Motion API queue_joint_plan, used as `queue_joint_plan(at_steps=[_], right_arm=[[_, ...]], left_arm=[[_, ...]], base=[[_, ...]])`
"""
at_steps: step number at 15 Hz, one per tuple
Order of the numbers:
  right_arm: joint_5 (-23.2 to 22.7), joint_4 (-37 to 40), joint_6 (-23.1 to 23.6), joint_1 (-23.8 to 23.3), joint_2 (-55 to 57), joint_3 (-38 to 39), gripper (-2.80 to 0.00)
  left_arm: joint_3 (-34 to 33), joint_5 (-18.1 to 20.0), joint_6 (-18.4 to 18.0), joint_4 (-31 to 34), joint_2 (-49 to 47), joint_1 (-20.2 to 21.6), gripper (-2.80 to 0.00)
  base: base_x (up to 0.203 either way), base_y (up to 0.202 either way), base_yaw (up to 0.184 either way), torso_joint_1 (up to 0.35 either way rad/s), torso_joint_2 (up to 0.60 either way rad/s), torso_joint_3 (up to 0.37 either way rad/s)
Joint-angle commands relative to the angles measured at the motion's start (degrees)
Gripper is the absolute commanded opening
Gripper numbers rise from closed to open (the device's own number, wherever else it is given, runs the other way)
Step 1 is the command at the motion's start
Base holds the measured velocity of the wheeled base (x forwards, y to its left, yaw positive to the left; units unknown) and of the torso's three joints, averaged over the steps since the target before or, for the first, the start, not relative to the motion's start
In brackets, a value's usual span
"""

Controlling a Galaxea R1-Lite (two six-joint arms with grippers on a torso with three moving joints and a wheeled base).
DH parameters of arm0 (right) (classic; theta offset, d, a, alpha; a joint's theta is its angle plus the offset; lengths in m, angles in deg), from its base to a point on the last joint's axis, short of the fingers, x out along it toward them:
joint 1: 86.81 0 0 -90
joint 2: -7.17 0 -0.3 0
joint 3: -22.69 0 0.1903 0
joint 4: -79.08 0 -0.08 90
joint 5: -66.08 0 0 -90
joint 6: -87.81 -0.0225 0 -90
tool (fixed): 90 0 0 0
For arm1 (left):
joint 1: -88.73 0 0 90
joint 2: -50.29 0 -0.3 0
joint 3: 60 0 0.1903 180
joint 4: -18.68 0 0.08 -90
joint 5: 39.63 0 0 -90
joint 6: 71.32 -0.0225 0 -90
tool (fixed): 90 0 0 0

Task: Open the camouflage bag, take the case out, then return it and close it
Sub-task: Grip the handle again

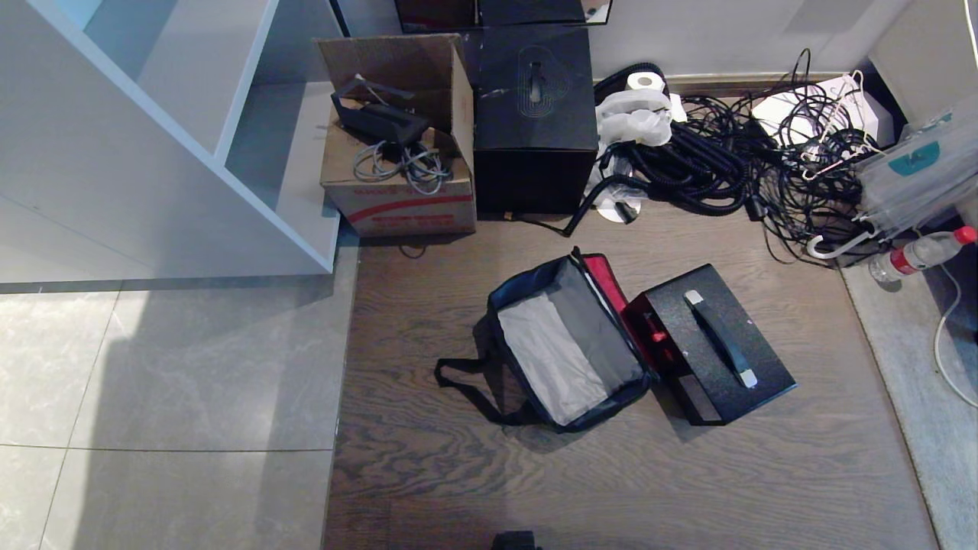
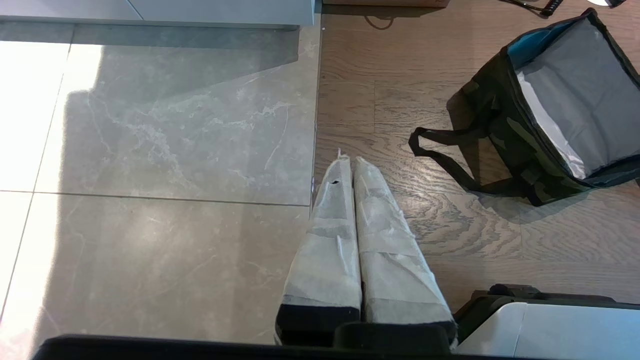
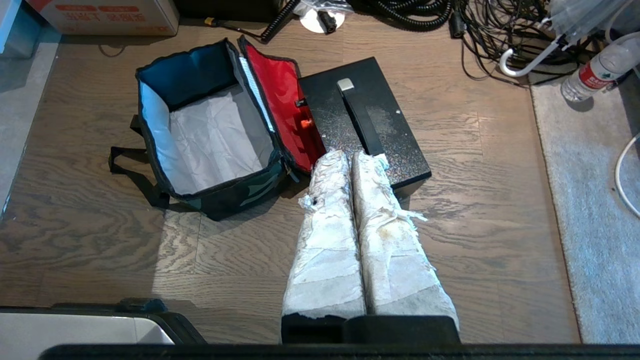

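Note:
The camouflage bag [image 1: 567, 353] [image 2: 545, 110] [image 3: 210, 125] stands open on the wooden floor, its grey lining bare and its red-lined lid [image 3: 280, 100] folded back. The black case [image 1: 714, 344] [image 3: 365, 120], with a black handle on top, lies on the floor right beside the bag, against the lid. Neither arm shows in the head view. My left gripper [image 2: 348, 160] is shut and empty, hanging above the floor well clear of the bag. Above the floor just short of the case's near corner hangs my right gripper [image 3: 347, 155], also shut and empty.
A cardboard carton [image 1: 401, 145] and a black box [image 1: 535, 114] stand at the back by the wall. Tangled black cables [image 1: 733, 153], a plastic bottle [image 1: 921, 252] and a white shelf unit [image 1: 168, 130] ring the area. A grey rug [image 3: 590, 200] lies to the right.

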Motion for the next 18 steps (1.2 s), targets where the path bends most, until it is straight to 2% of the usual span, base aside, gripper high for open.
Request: queue_joint_plan(at_steps=[1,7,9,18], right_arm=[[0.0,-0.1,0.0,0.0,0.1,2.3,-2.8],[0.0,0.0,0.1,0.0,0.1,2.3,-2.8],[0.1,2.7,0.3,0.0,0.2,2.2,-2.8],[0.1,1.6,0.1,0.0,0.1,2.3,-2.8]], left_arm=[[0.0,0.0,0.0,0.0,0.0,0.0,-2.8],[0.0,0.0,0.0,0.0,0.0,0.0,-2.8],[0.0,0.0,0.0,0.0,0.0,0.0,-2.8],[0.0,0.0,0.0,0.0,0.0,-0.1,-2.8]], base=[[0.0,0.0,0.0,0.0,0.0,0.0],[0.0,0.0,0.0,0.0,0.0,0.0],[0.0,0.0,0.0,0.0,0.0,0.0],[0.0,0.0,0.0,0.0,0.0,0.0]])
